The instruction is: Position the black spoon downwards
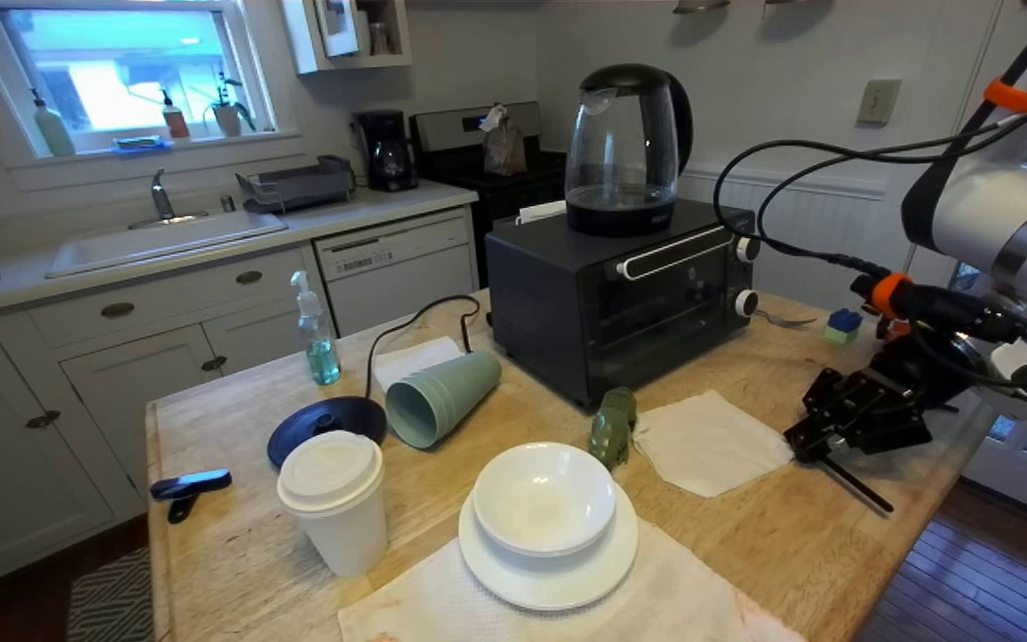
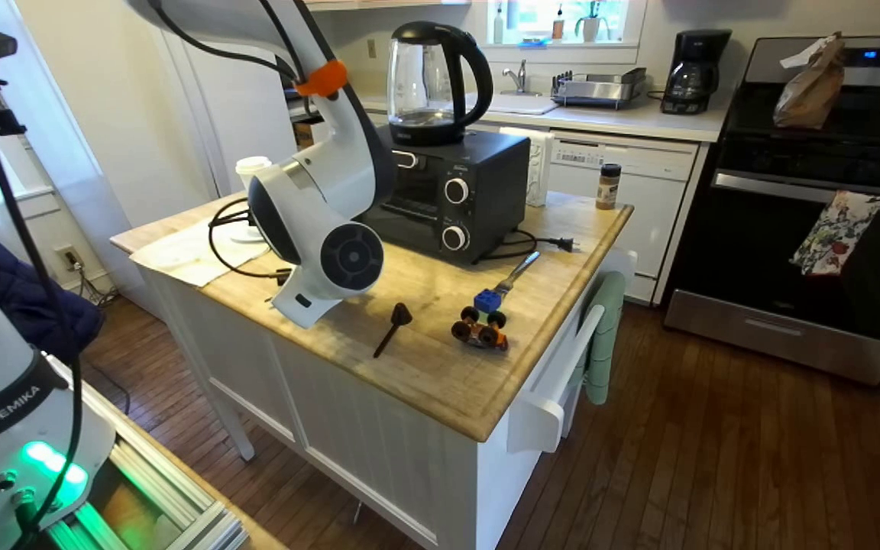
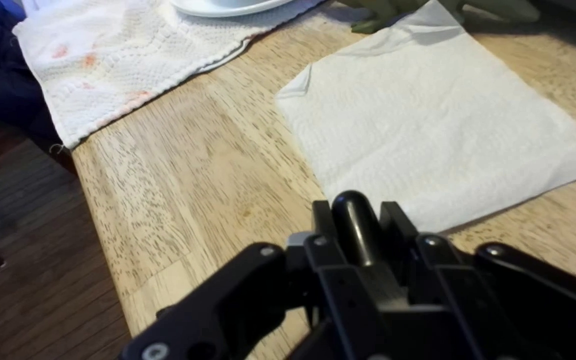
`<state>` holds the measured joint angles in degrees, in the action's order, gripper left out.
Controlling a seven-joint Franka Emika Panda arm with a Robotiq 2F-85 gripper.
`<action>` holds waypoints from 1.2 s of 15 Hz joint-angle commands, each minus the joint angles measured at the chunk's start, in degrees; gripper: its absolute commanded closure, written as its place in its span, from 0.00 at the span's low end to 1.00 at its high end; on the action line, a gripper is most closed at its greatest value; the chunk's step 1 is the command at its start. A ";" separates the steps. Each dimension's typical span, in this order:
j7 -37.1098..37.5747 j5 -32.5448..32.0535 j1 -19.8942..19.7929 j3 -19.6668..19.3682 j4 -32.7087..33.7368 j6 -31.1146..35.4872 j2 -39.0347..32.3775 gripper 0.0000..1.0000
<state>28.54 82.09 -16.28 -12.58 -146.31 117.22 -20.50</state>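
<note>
The black spoon [image 1: 861,485] is partly hidden by my gripper [image 1: 809,450]. In an exterior view its thin straight part sticks out from the fingertips toward the table's front right edge, low over the wood. In the wrist view a shiny, rounded black part of the spoon [image 3: 357,225] sits between the two fingertips of my gripper [image 3: 358,207] and nearly fills the gap. The gripper is partly open around it. Whether the spoon touches the table I cannot tell. In an exterior view the arm hides the gripper and the spoon. A shorter dark utensil [image 2: 390,331] lies apart on the table.
A white napkin [image 1: 710,446] lies beside the fingertips, with a green toy animal [image 1: 612,430] beyond. A white bowl [image 1: 544,499] stands on a plate [image 1: 487,575]. The black oven [image 1: 558,312] carries a kettle. A toy car [image 2: 480,330], blue block [image 2: 487,299] and fork [image 2: 520,271] lie nearby.
</note>
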 commanded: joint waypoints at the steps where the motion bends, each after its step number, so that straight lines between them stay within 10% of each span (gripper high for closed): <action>1: -0.83 0.82 1.12 -1.32 1.05 -1.14 -1.06 0.65; 18: -1.69 1.17 0.40 -1.76 2.39 -6.88 -3.22 0.89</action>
<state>28.54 82.03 -15.59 -13.71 -145.22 114.45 -21.24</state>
